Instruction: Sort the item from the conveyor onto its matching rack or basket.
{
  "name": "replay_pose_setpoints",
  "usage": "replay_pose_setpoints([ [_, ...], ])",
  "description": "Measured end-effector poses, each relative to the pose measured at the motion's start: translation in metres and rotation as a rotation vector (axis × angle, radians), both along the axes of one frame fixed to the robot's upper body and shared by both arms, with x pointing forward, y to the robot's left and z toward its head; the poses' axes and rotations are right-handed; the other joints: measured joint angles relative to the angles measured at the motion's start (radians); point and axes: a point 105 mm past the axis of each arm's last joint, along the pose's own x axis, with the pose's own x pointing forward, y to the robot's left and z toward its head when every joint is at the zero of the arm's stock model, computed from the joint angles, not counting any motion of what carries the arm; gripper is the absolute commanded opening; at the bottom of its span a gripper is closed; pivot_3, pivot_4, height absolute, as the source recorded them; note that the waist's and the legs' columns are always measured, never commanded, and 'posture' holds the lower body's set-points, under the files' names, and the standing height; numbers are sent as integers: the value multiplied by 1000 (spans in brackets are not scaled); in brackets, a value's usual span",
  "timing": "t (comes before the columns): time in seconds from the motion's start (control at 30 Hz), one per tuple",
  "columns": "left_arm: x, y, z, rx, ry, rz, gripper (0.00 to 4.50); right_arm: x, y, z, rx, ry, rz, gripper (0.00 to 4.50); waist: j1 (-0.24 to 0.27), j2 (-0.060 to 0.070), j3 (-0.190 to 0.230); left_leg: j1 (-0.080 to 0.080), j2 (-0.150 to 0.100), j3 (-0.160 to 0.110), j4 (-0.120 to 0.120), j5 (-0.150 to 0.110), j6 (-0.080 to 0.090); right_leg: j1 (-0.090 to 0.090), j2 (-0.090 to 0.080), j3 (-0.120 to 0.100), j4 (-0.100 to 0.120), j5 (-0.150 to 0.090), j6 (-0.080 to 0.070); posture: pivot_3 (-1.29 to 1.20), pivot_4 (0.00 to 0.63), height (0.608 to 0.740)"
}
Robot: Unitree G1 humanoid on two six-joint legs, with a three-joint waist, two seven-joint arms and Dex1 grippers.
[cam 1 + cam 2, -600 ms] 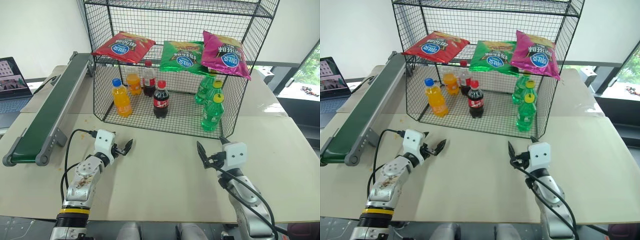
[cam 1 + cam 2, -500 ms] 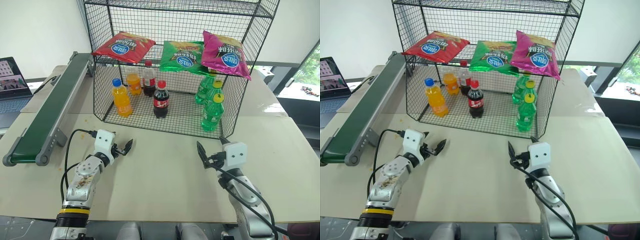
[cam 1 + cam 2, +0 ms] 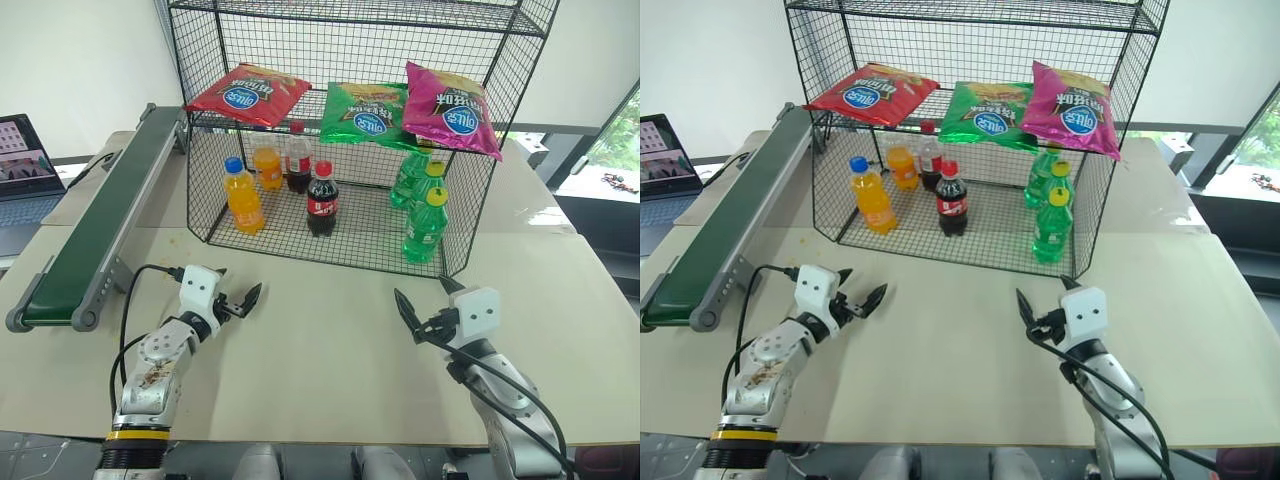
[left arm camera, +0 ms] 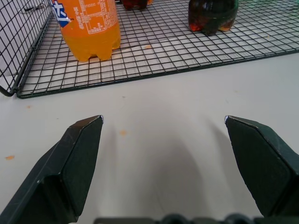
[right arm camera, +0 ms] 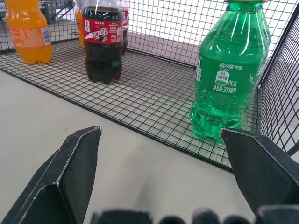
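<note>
Running along the left of the frame, the conveyor (image 3: 95,225) lies bare on the tabletop (image 3: 320,380). Lower left, the left claw (image 3: 240,298) hovers with its fingers wide apart, holding nothing. At upper centre stands the rack (image 3: 360,130); the red chip bag (image 3: 247,95) lies on the left end of its middle shelf. Lower right, the right claw (image 3: 421,306) is likewise spread and empty.
</note>
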Motion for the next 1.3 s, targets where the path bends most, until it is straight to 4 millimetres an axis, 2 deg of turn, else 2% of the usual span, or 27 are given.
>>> replay_pose_setpoints([
  [0.7, 5, 0, 9, 18, -24, -20, 4434, 1, 6, 6, 8, -23, 13, 4500, 0, 0, 0, 0, 0, 0, 0, 0, 0, 0, 0, 0, 0, 0, 0, 0, 150, 740],
  [1.3, 3, 3, 3, 23, -9, -2, 4434, 2, 9, 8, 16, -32, 18, 4500, 1, 0, -1, 0, 0, 0, 1, 0, 0, 0, 0, 0, 0, 0, 0, 0, 150, 740],
])
